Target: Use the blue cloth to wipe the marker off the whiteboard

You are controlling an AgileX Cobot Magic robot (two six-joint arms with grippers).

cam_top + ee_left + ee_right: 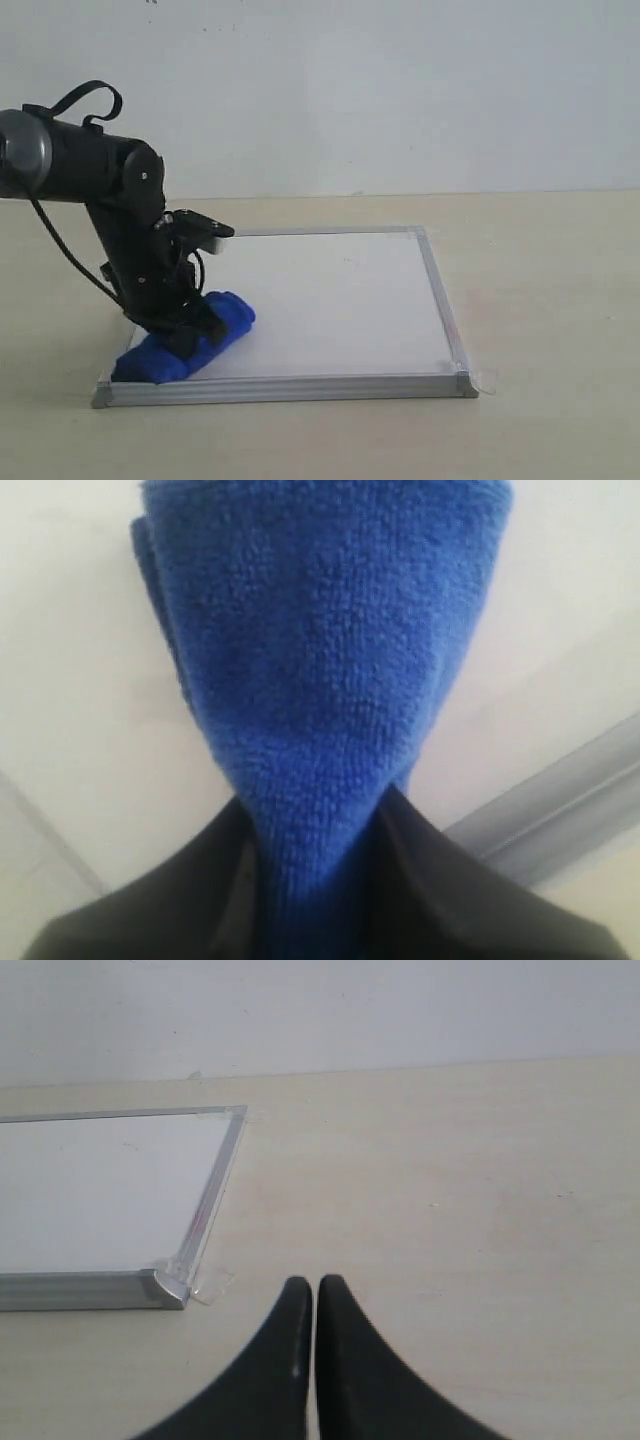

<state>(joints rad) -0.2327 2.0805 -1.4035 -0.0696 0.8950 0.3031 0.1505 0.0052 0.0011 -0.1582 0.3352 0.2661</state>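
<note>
— At the near-left corner of the whiteboard [330, 300], what lies there?
— The blue cloth [185, 345], bundled on the board's surface just inside the frame. The left gripper [192, 335] pinches it between its fingers.
— And the right gripper [315, 1295]?
— Its fingers are pressed together, holding nothing, over the table [480, 1210] near the board's near-right corner.

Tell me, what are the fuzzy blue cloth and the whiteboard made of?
The blue cloth looks like soft microfibre or terry: tiny nubby loops cover it and it has no shine. The whiteboard has a smooth white face, probably coated; its frame looks like brushed metal, perhaps aluminium, silvery-grey with a dull sheen.
</note>
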